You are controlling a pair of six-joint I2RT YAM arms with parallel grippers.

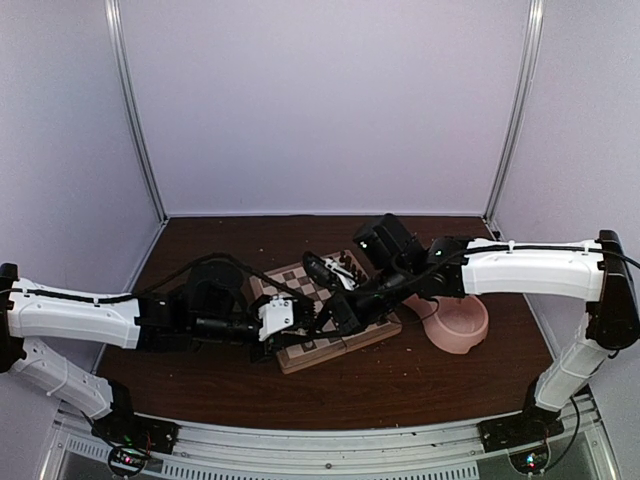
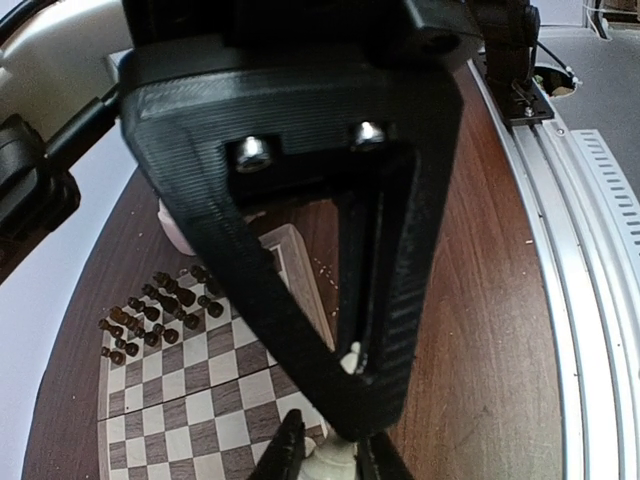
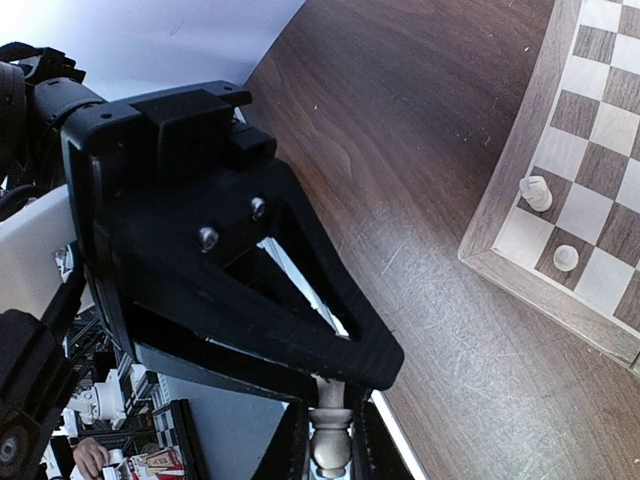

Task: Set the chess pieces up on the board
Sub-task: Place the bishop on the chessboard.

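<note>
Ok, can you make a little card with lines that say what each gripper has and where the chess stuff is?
Left gripper: closed on a rounded cream piece
Right gripper: closed on a ridged cream piece
Board: mostly bare squares
Dark pieces: bunched at one board corner
Loose cream pieces: two, near another corner
Pink bowl: beside the board, right arm's side

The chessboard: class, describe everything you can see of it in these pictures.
The chessboard is a square wooden board of light and dark brown checks, with a pale wood border and a fold seam across its middle. It lies open and flat on the dark wooden table, turned at an angle to the table's edges. Dark pieces crowd one end. Two white pieces stand on squares near a corner.
</note>
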